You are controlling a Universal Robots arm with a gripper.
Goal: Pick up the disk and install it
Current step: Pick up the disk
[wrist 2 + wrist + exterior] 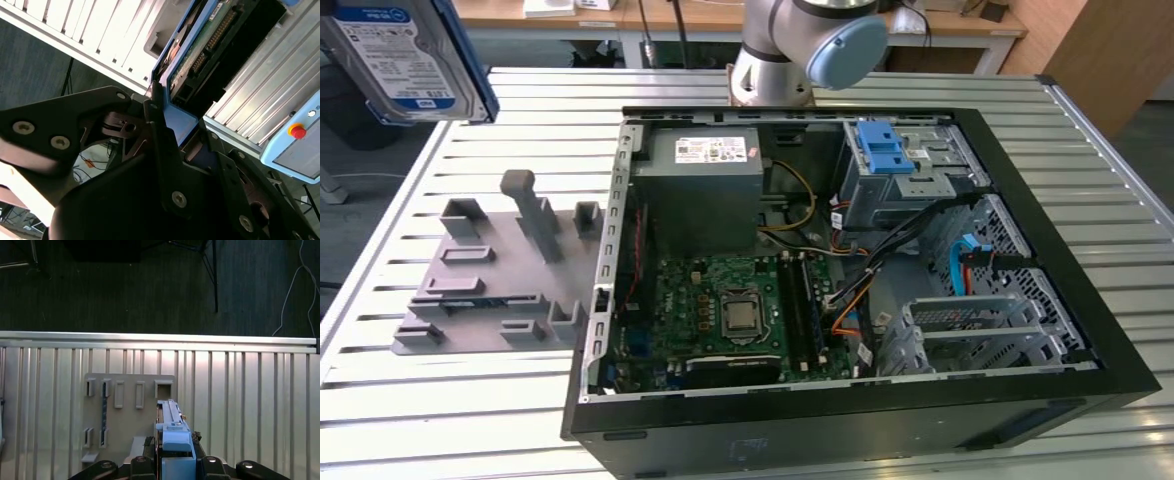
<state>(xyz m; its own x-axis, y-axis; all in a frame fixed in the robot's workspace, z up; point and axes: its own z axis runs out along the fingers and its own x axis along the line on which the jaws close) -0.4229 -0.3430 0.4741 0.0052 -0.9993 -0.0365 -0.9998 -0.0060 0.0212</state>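
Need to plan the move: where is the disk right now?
The disk hangs in the air at the exterior view's upper left, above the grey slotted holder and left of the open computer case, held by the gripper.

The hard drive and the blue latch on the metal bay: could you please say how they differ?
The silver hard drive in its blue plastic carrier hangs in the pincer; the blue plastic latch sits on the metal bay inside the black computer case. The drive bears a white-and-blue label; the latch is plain. Both show blue plastic.
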